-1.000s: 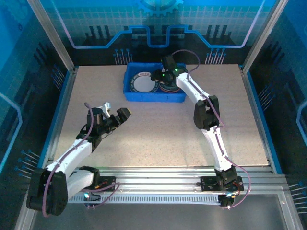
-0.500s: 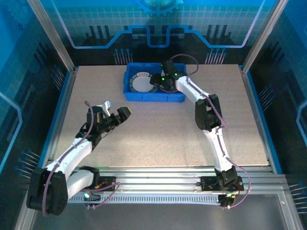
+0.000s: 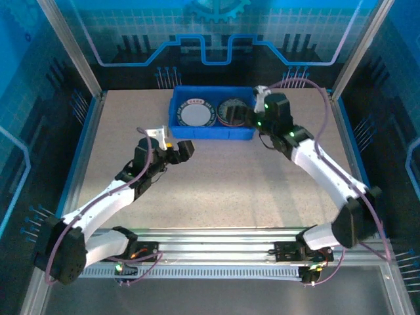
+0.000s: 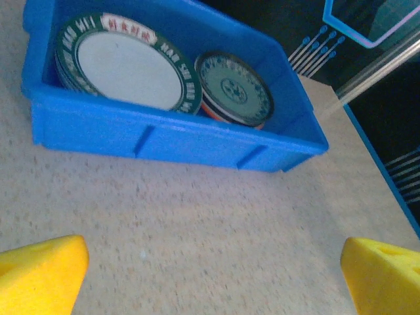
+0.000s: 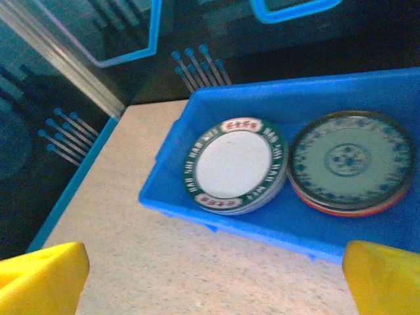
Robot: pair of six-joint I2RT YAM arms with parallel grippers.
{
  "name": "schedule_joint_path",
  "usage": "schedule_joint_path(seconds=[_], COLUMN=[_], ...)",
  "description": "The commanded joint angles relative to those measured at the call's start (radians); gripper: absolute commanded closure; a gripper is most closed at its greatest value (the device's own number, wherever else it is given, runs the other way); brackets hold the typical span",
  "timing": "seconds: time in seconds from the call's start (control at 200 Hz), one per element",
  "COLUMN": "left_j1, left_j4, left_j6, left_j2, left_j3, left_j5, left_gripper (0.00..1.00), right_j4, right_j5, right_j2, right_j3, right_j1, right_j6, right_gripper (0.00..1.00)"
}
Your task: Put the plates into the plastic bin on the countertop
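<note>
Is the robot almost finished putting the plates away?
Looks nearly finished. Done: two stacks of plates sit side by side in the blue bin, one topped by a green-rimmed white plate, the other by a blue-patterned plate. In hand: nothing; the left hand and right hand are open and empty. Left: every plate I can see is in the bin, so probably nothing.

you have a bright blue rectangular plastic bin [image 3: 211,134] on a beige, dark-speckled countertop [image 3: 230,184] edged in blue. toward the bin's left wall, the round top plate [image 5: 233,164] is white, with a dark green rim carrying white lettering and red panels. toward its right wall, a pale round plate [image 5: 351,159] shows blue floral patterning, over an orange plate [image 5: 341,211]. your left gripper [image 4: 211,274] and right gripper [image 5: 211,277] have yellow pads.
</note>
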Motion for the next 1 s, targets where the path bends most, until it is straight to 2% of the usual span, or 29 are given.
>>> schedule_joint_path(seconds=[0.0,0.075,0.21,0.29,0.35,0.495,0.595,0.745,0.846,0.931,0.996], left_j1=[-0.011,-0.019,-0.025,-0.021,-0.003,0.078,0.124,0.223,0.289,0.344,0.377], left_j4=[0.261,0.336,0.31,0.393,0.442,0.362,0.382,0.444,0.467,0.555,0.7], left_j6=[0.069,0.107,0.254,0.347,0.383,0.39,0.407,0.416,0.418,0.39,0.388], left_j2=[0.066,0.107,0.115,0.089,0.068,0.035,0.038,0.035,0.074,0.167,0.246], left_j3=[-0.063,-0.084,-0.084,-0.142,-0.177,-0.176,-0.203,-0.258,-0.273,-0.292,-0.326], left_j5=[-0.111,-0.126,-0.203,-0.256,-0.294,-0.341,-0.387,-0.396,-0.351,-0.316,-0.268], left_gripper=[0.01,0.01,0.01,0.01,0.01,0.01,0.01,0.01,0.01,0.01,0.01], right_j4=[-0.003,0.001,0.046,0.083,0.086,0.074,0.118,0.156,0.311,0.41,0.463], right_j5=[0.178,0.292,0.457,0.492,0.51,0.561,0.621,0.633,0.621,0.572,0.541], right_j2=[-0.112,-0.222,-0.355,-0.405,-0.423,-0.41,-0.369,-0.322,-0.326,-0.304,-0.273], right_j3=[-0.184,-0.295,-0.477,-0.562,-0.594,-0.612,-0.636,-0.659,-0.708,-0.729,-0.725], right_j1=[0.023,0.036,0.033,0.019,0.003,-0.039,-0.055,-0.097,-0.118,-0.165,-0.194], right_j6=[-0.073,-0.123,-0.205,-0.221,-0.211,-0.22,-0.245,-0.264,-0.308,-0.303,-0.296], right_gripper=[0.0,0.0,0.0,0.0,0.0,0.0,0.0,0.0,0.0,0.0,0.0])
